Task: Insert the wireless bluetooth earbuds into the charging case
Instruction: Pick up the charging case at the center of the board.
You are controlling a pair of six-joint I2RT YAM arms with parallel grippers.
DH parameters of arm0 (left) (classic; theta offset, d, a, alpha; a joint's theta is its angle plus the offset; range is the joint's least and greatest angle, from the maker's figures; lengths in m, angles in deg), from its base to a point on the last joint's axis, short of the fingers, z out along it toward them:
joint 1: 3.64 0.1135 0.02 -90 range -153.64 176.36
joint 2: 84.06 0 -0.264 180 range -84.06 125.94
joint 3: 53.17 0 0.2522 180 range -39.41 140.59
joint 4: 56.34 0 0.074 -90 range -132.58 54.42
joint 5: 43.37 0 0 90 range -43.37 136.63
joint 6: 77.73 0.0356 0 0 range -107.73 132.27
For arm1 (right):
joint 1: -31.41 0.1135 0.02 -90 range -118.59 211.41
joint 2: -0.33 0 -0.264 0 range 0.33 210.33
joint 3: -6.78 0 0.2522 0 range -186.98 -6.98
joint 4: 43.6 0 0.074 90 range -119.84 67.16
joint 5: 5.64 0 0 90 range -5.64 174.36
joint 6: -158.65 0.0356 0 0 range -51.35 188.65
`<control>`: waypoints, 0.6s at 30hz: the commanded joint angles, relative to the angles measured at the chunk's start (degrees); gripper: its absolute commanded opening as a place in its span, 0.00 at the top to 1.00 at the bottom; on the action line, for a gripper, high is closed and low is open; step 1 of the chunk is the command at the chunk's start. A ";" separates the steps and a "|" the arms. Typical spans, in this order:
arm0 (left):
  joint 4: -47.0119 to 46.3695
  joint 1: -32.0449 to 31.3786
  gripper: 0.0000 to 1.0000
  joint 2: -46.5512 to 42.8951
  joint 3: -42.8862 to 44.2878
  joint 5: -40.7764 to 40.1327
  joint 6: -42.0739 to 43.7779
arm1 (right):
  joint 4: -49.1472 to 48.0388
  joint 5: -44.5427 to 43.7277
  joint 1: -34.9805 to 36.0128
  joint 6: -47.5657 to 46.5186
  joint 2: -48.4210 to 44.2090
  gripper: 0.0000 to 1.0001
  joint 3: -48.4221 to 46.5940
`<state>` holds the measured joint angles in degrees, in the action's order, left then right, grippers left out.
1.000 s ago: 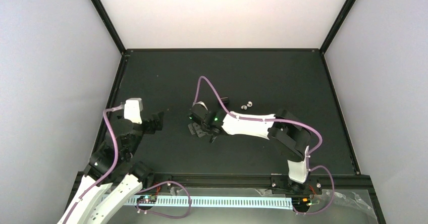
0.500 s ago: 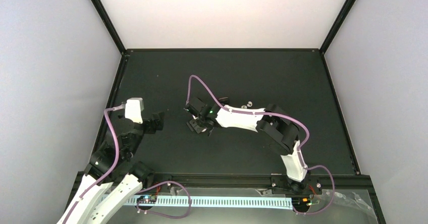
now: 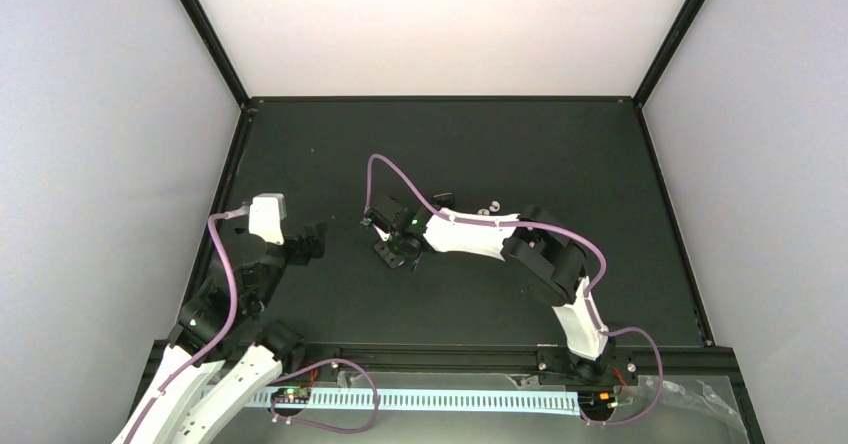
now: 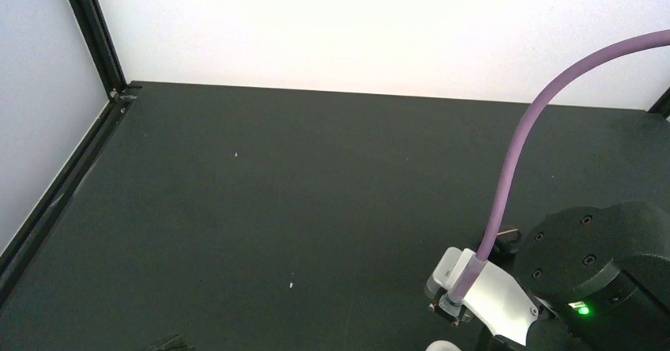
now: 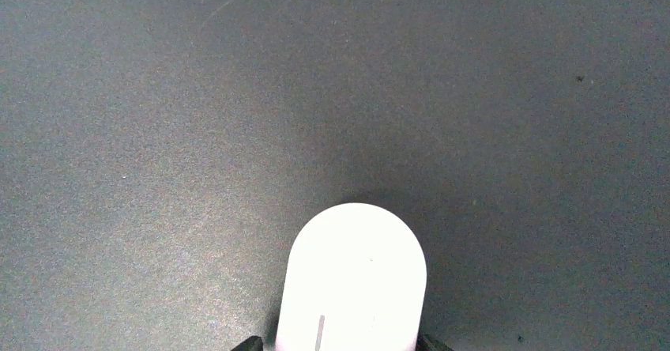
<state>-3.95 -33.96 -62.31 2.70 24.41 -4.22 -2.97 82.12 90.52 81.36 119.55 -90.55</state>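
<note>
My right gripper (image 5: pixel 341 343) is shut on a white pill-shaped charging case (image 5: pixel 351 276), lid closed, held just over the black mat. In the top view the right gripper (image 3: pixel 393 251) is left of centre and hides the case. The white earbuds (image 3: pixel 490 207) lie on the mat just behind the right forearm. A small black thing (image 3: pixel 443 201) lies left of them; I cannot tell what it is. My left gripper (image 3: pixel 310 242) is open and empty at the left side, apart from everything.
The black mat (image 3: pixel 500 144) ends at a black frame with white walls on three sides. In the left wrist view the right arm's wrist (image 4: pixel 600 272) and purple cable (image 4: pixel 513 153) fill the lower right.
My right gripper has moved a little left and away from me with the white case in it. The forearm now covers part of the white earbuds. The left arm has not moved.
</note>
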 commanded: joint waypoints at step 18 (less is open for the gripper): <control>-1.31 0.66 0.01 -0.06 -0.27 1.21 1.02 | 5.91 0.84 0.30 -0.01 3.65 0.56 -3.09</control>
<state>-4.08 -33.70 -62.31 2.70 25.15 -4.22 1.21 81.97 90.58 81.27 120.90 -92.93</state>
